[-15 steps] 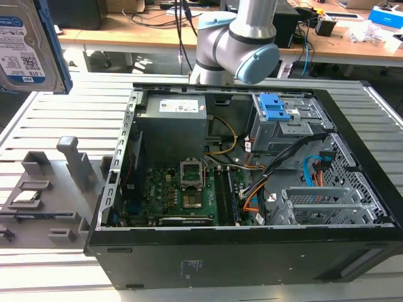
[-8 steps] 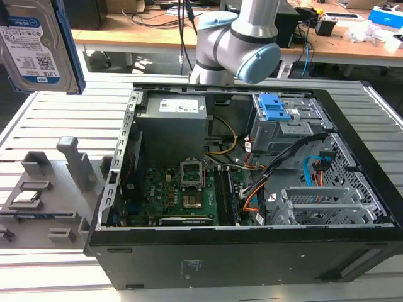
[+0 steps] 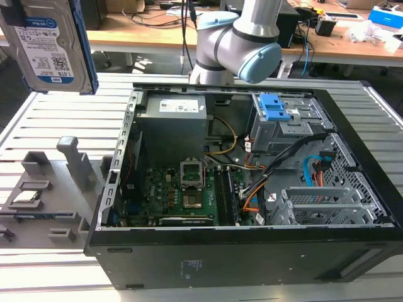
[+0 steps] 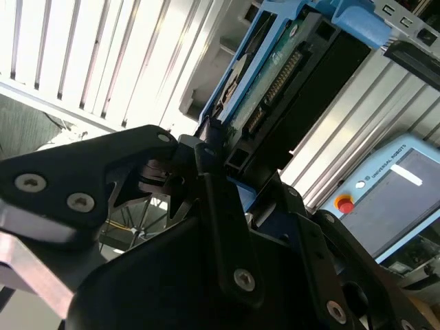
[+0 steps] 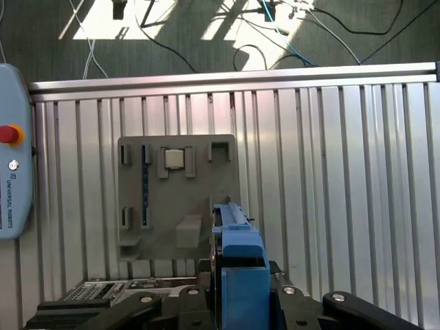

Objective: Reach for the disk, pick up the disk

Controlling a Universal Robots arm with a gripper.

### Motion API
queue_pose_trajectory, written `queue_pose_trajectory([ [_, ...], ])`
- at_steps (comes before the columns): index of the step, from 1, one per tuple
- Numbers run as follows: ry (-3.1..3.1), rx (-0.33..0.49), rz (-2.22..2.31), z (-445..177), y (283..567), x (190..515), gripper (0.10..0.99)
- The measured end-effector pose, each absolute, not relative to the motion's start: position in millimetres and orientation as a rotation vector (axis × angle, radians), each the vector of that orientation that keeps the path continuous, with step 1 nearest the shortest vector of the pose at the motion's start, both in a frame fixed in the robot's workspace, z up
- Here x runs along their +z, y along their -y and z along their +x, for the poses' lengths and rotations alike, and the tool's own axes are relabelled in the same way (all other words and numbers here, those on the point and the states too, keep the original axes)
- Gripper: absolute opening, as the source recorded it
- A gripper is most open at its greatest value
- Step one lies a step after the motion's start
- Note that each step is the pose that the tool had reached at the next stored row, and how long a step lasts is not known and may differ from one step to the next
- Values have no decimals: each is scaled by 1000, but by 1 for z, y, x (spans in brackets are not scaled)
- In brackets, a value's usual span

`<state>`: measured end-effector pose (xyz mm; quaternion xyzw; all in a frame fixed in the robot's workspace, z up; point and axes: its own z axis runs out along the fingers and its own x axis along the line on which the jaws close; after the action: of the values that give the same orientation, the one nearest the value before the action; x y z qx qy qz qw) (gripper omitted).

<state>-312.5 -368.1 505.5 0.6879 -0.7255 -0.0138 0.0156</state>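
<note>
The disk (image 3: pixel 47 44) hangs in the air at about ten o'clock in the exterior view. It is well clear of the slatted metal table (image 3: pixel 56 119), and its white-and-blue label faces the camera. In the second wrist view the gripper (image 4: pixel 230 161) is clenched on one end of the disk (image 4: pixel 275 75), with black fingers (image 4: pixel 208 148) pressed against it on either side. The drive's blue side rail and its row of connector pins show just past them. The first wrist view looks along the edge of the disk (image 5: pixel 237 251), a blue rail standing up out of the gripper (image 5: pixel 240 292), down to the table (image 5: pixel 344 172) far beneath.

On that table lies a grey fixture plate (image 5: pixel 175 199) with a small silver chip (image 5: pixel 174 159) seated in one of its pockets. In the exterior view the same plate (image 3: pixel 44 189) sits at about eight o'clock, chip (image 3: pixel 25 196) included, apart from the disk overhead. The open computer case (image 3: pixel 252 251) takes up the middle and runs towards four o'clock, with its drive cage (image 3: pixel 283 126) at about two o'clock. The robot arm (image 3: pixel 239 38) stands at twelve o'clock behind the case. A teach pendant (image 5: pixel 14 151) rests at the table's edge, also seen in the second wrist view (image 4: pixel 392 192).
</note>
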Motion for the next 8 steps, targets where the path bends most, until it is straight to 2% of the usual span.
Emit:
queue_pose_trajectory([
  [8, 2256, -45, 2139, -288, 367, 506, 369],
])
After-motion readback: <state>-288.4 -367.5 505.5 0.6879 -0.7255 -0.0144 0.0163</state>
